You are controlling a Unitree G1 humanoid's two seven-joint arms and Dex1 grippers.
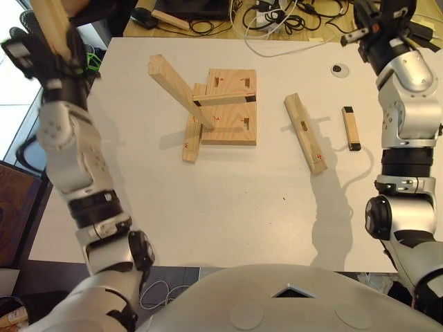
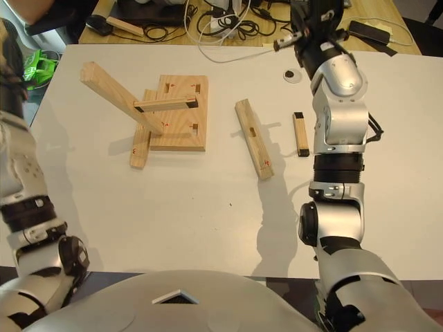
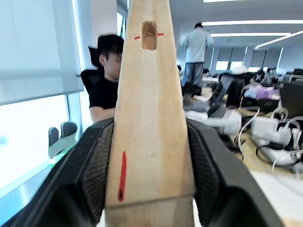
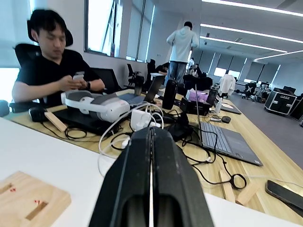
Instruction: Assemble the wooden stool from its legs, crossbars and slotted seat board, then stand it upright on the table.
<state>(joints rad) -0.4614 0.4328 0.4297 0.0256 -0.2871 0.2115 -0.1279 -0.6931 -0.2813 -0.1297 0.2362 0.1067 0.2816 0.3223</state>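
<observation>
The slotted seat board [image 1: 232,107] lies flat on the white table [image 1: 228,207]. One wooden leg [image 1: 176,86] stands tilted in it, leaning toward the far left. A crossbar with dark ends [image 1: 225,99] juts from the standing leg above the board, and another leg [image 1: 192,135] lies at its left edge. A loose leg [image 1: 305,131] and a short crossbar [image 1: 351,128] lie to the right. My left gripper [image 3: 150,137] is raised beyond the table's left edge, shut on a further wooden leg [image 3: 150,94] that points upward [image 1: 52,21]. My right gripper [image 4: 151,135] is shut on nothing, held high over the far right corner [image 1: 377,21].
A small dark round piece [image 1: 338,68] sits near the far right of the table. Cables [image 1: 277,34] trail over the far edge from a cluttered desk [image 4: 227,156] behind. The near half of the table is bare white surface.
</observation>
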